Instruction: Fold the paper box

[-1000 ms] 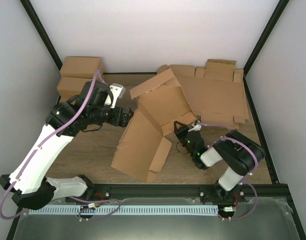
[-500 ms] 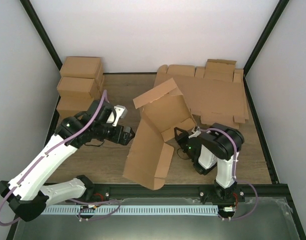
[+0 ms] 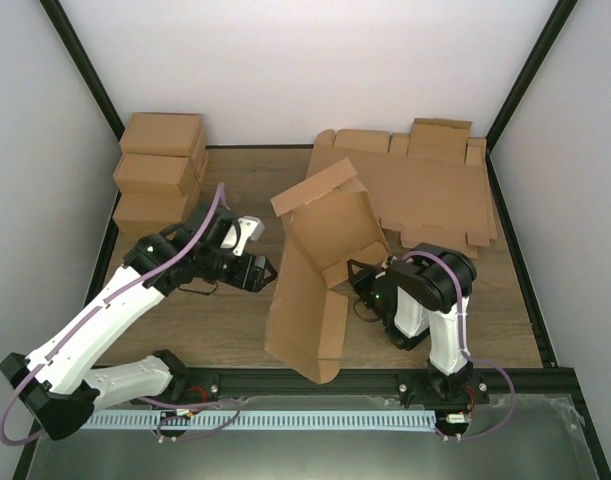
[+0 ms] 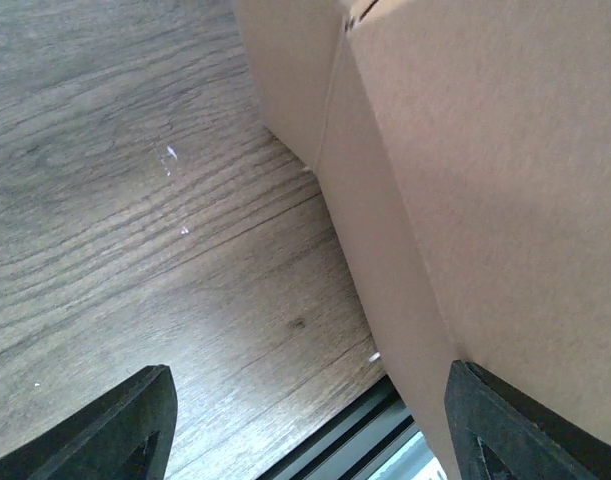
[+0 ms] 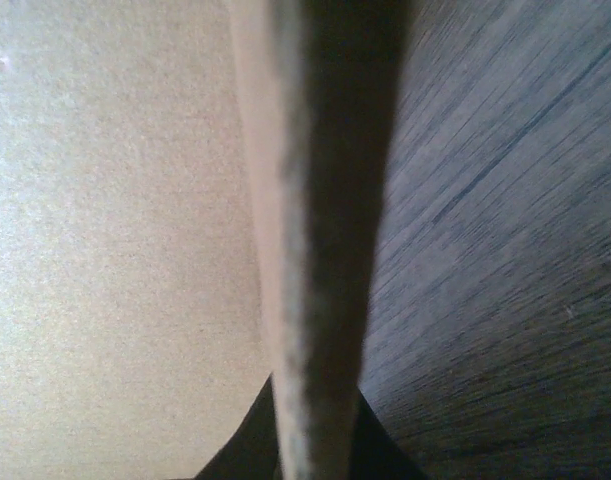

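You see the paper box [image 3: 318,262] standing half-folded on the table [image 3: 210,315] between the arms; your right claw [image 3: 359,279] is clamped on a flap edge. Your left claw [image 3: 264,272] gapes just beside its left panel, holding nothing.

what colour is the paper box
The paper box is plain brown, seen best in the top external view.

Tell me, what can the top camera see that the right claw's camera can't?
Only the top camera shows the left claw, the whole half-folded box, the pile of closed boxes and the flat cardboard sheets. Only the right claw's camera shows, very close up, the box's thin edge pinched in the right claw. Both show the brown box and the wooden table.
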`<state>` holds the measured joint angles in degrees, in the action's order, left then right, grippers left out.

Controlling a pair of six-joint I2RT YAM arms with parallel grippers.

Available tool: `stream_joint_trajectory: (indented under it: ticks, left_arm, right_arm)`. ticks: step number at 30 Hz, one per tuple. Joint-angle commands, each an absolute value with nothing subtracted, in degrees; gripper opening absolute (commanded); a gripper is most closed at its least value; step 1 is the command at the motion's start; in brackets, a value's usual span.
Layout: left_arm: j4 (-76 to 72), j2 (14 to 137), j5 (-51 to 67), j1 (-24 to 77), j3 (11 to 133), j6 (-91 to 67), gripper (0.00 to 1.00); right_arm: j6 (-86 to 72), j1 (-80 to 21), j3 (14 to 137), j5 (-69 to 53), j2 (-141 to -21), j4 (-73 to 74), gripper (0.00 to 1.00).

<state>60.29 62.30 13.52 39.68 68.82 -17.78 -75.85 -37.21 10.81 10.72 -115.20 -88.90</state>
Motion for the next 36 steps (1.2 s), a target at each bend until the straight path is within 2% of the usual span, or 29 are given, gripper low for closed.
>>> stream_joint_trajectory:
  ticks: [1, 8, 10, 13, 19, 32, 34, 36]
  left_arm:
    - [59.2, 63.1, 15.1, 39.7, 73.7, -18.9, 0.77]
    - [59.8, 59.9, 9.8, 39.7, 83.4, -24.9, 0.84]
    - [58.6, 58.8, 12.4, 39.7, 83.5, -27.4, 0.88]
    - [56.4, 57.6, 17.8, 39.7, 81.4, -30.0, 0.88]
    - [61.8, 60.3, 16.6, 39.7, 77.6, -29.6, 0.74]
    - [62.8, 63.9, 14.7, 43.1, 80.2, -29.5, 0.70]
    - [64.1, 64.5, 12.7, 43.9, 80.6, -29.7, 0.62]
    - [65.7, 65.2, 11.3, 44.4, 80.7, -29.9, 0.50]
  right_arm:
    - [-72.6, -37.9, 11.2, 11.6, -119.0, -98.6, 0.01]
    - [-71.6, -38.2, 11.5, 12.0, -117.1, -96.2, 0.01]
    - [-71.4, -38.3, 11.5, 12.1, -117.0, -96.2, 0.01]
    - [-70.9, -38.5, 11.6, 12.4, -116.6, -95.5, 0.01]
    - [-69.9, -38.9, 12.1, 13.1, -115.5, -93.4, 0.01]
    - [-67.8, -39.8, 13.4, 14.1, -114.0, -89.4, 0.01]
    - [-67.8, -39.9, 13.5, 14.1, -114.0, -89.2, 0.01]
    - [-67.8, -40.0, 13.6, 14.1, -114.0, -89.0, 0.01]
